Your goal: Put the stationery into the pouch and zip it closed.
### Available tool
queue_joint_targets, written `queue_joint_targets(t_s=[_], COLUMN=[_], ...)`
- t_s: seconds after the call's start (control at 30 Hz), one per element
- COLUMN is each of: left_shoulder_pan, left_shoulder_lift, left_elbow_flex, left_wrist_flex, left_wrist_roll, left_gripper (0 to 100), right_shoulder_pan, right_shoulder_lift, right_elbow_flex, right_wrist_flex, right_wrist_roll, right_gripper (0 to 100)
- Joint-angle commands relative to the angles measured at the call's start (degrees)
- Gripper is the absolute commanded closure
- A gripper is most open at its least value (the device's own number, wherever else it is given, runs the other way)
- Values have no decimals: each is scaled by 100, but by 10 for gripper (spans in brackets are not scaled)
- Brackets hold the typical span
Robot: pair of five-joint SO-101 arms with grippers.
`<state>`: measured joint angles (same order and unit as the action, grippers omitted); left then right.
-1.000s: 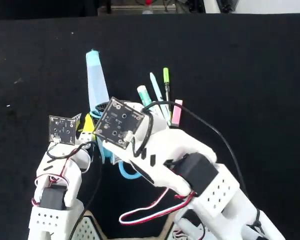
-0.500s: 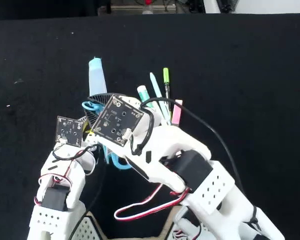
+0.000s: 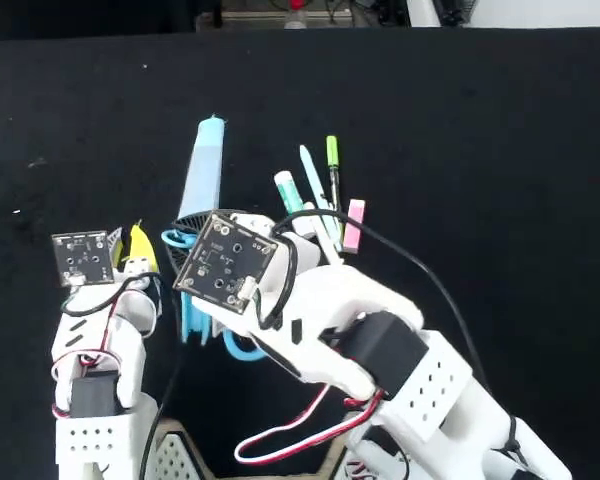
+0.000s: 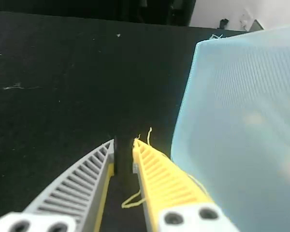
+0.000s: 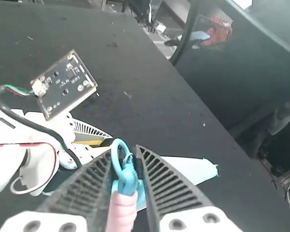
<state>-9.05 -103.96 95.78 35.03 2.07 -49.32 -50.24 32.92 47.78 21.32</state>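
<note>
Black table (image 3: 520, 130), matte, with a few pale specks (image 3: 35, 162) on it. Beyond its far edge stand a small red-topped bottle-like item (image 3: 296, 12) and a white surface (image 3: 550, 12). The right wrist view shows a dark curved tube (image 5: 186, 36) past the table edge, with a blurred red object (image 5: 218, 23) behind it.

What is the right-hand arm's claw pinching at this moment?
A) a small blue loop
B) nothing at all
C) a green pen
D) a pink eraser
A: in the right wrist view, the right gripper has its two fingers closed on a small blue loop that sits between them.
</note>
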Motion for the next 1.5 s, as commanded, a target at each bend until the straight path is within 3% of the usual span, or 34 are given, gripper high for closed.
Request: queue_joint_targets(t_s=[0.0, 0.37, 0.73, 0.87, 1.03, 1.27, 1.47], left_shoulder_pan=[-180, -136, -145, -145, -31, 989, 1235], left_shoulder_lift=[-35, -35, -35, -35, -35, -35, -35], left_elbow_flex=[-242, -277, -338, -338, -303, -848, -884], left_wrist_flex=[26, 316, 360, 360, 378, 1547, 1512], left_wrist_roll=[44, 70, 53, 53, 44, -343, -527], left_gripper=[923, 923, 923, 923, 923, 923, 923], right_shoulder_pan=[-44, -26, -53, -53, -35, 237, 316], right_shoulder_lift=[75, 1675, 1305, 1138, 1147, 1200, 1868], right_elbow_flex=[-101, -1253, -1534, -1508, -1543, -1534, -1569], right_wrist_flex=[-589, -1090, 1301, 1688, 1064, -246, -510], right_wrist_roll=[9, -18, -18, -18, 26, 35, -9], right_gripper=[988, 988, 988, 988, 988, 988, 988])
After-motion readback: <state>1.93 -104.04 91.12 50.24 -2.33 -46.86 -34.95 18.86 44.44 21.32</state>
